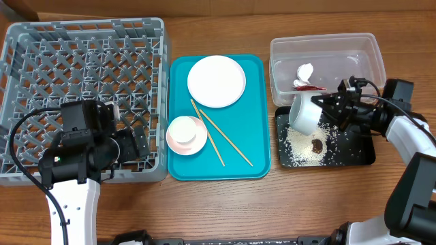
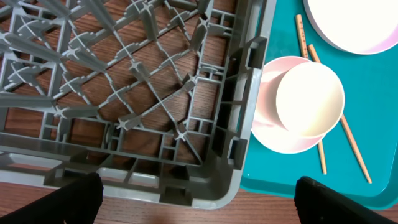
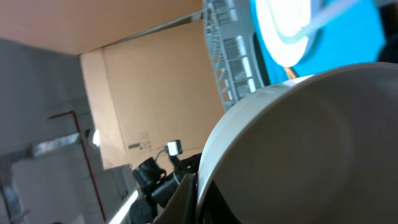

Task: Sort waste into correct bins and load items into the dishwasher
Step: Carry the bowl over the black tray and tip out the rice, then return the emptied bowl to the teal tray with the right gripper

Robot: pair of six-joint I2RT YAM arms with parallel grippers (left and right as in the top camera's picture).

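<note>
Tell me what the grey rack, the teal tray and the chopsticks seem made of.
Grey rack: likely moulded plastic, matte, one even colour through its lattice. Teal tray: probably plastic, smooth, faintly glossy. Chopsticks: apparently wood or bamboo, thin, tan, dull.

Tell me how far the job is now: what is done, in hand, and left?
Done: the wrapper lies in the clear tub; rice and a brown lump lie on the black tray. In hand: the right gripper holds the grey-green bowl tilted over that tray. Left: the rack is empty, the left gripper open above it; plate, pink bowl with cup and chopsticks lie on the teal tray.
</note>
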